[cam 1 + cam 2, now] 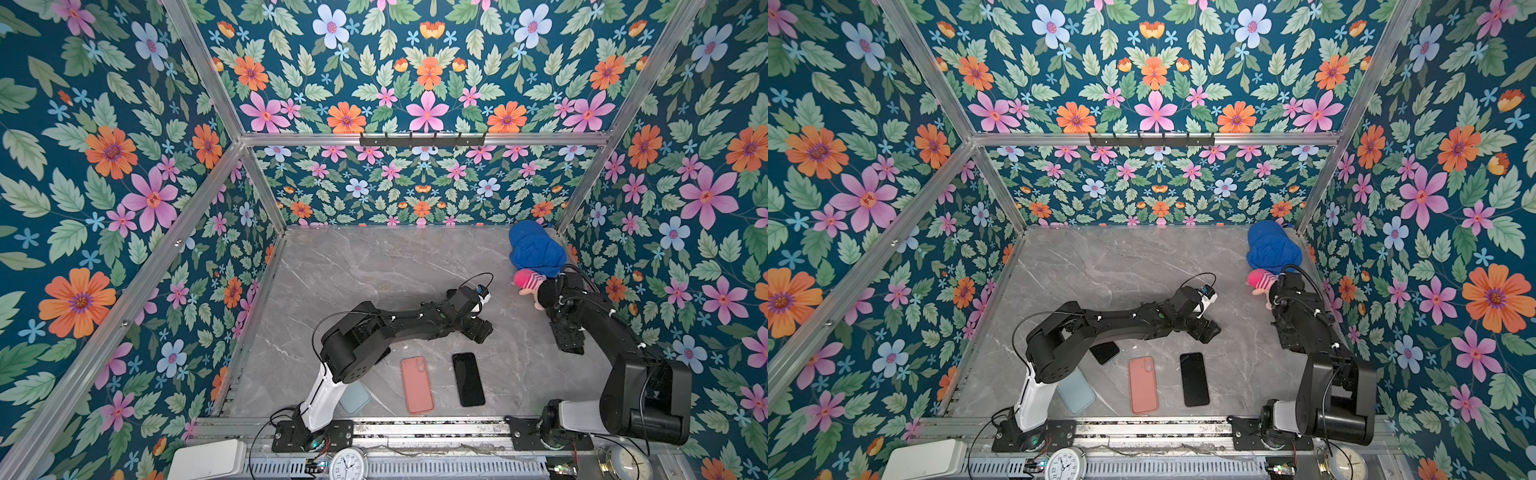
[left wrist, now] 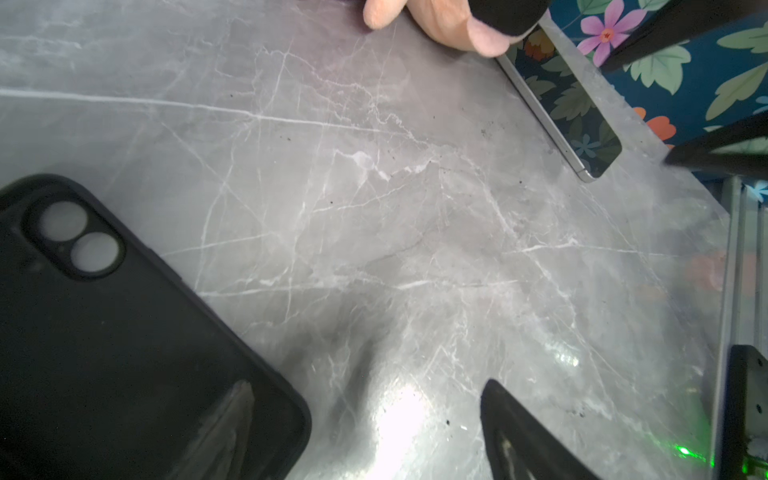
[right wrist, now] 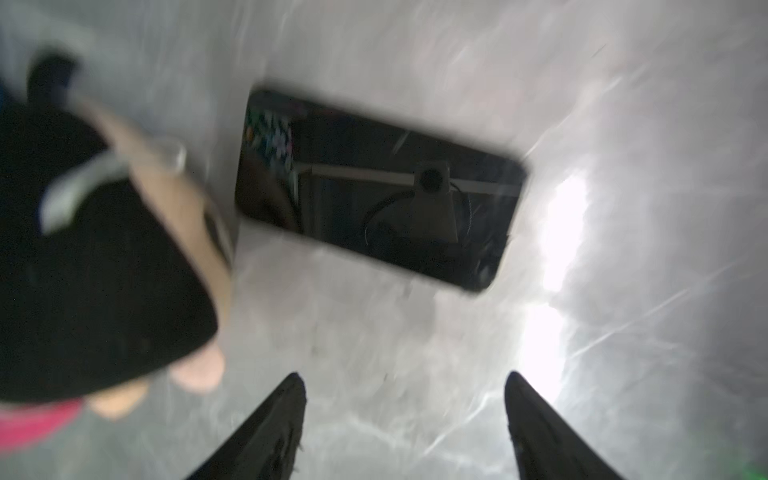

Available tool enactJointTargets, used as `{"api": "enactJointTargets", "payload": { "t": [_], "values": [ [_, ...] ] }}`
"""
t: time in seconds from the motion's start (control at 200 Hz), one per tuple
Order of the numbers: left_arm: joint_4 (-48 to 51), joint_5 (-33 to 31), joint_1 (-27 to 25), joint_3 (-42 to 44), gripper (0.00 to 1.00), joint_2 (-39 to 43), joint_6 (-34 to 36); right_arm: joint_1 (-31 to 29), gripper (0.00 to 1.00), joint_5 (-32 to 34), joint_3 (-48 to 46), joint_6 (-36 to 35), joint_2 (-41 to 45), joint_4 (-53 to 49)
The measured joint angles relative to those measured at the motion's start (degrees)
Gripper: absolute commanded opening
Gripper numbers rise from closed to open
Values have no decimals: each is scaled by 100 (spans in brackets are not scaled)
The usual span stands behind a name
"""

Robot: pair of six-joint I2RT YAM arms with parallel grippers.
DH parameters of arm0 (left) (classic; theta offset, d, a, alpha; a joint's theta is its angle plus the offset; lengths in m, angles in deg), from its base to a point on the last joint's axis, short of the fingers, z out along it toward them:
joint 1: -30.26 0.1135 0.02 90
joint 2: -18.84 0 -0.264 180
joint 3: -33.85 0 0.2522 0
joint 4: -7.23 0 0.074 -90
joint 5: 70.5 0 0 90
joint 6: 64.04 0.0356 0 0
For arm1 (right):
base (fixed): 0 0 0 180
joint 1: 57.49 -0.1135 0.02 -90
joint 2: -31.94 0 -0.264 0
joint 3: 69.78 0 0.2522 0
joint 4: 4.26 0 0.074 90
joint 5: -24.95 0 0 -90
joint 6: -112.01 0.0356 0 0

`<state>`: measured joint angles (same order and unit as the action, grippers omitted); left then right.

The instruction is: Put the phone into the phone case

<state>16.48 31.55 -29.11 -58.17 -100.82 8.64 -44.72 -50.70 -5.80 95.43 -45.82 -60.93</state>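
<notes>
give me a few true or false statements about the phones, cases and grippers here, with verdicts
1. The black phone sits inside the pink case. False: it lies on the table beside the case, apart from it.
2. Both grippers are open. True: the left gripper and right gripper hold nothing.
3. The right gripper grips a phone. False: the second phone lies flat on the table ahead of it, untouched.
4. A doll lies near the far right corner. True.
5. A light blue case is partly hidden by the left arm. True.
</notes>
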Motion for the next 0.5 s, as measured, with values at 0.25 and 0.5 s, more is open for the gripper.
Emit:
{"api": "enactJointTargets", "payload": {
  "t": [0.25, 0.5],
  "values": [
    [26, 26, -2, -22, 87, 2, -11, 966, 77, 332, 302, 258, -343, -280],
    [74, 83, -4, -170, 87, -9, -11, 1246, 77, 361, 136, 706, -691, -354]
  ]
}}
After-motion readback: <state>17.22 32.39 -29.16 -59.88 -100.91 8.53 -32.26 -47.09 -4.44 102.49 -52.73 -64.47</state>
